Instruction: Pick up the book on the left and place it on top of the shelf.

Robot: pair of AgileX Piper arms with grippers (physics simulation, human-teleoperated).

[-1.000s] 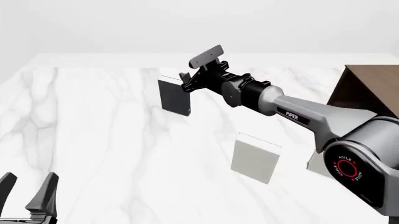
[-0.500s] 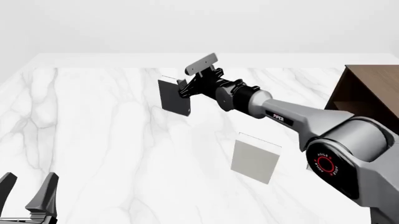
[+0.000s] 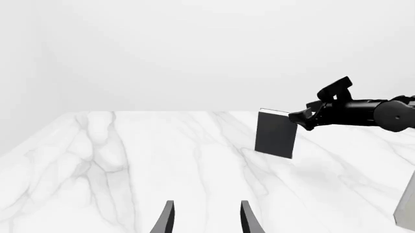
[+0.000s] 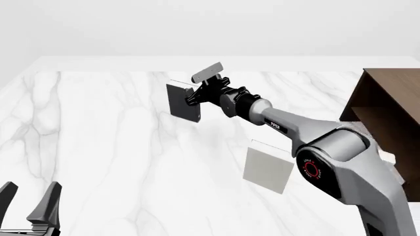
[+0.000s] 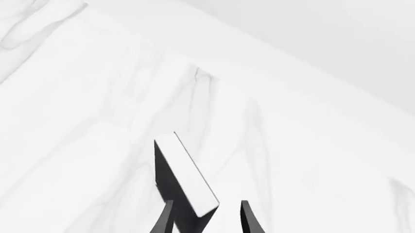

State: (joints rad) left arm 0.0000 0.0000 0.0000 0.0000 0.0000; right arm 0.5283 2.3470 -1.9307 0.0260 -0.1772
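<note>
Left wrist view: the dark grey hardcover book with a white page edge (image 3: 276,134) stands upright on the white marble table (image 3: 129,165), right of centre. The right gripper (image 3: 303,118) comes in from the right edge at the book's upper corner. Risk, as I judge it: a nudge there tips the standing book over. The left gripper (image 3: 204,218) sits at the bottom centre, fingers spread, holding nothing.

Front view: the book is upper centre, the dark brown wooden shelf (image 4: 388,105) at the right edge. The right arm stretches long from lower right, wrist rolled. A white-grey book (image 4: 268,167) stands below the forearm; a low swing could clip it.

Right wrist view: the fingers (image 5: 164,219) are spread, straddling the book's near top corner, not yet closed. An off-centre pinch may let it twist.
</note>
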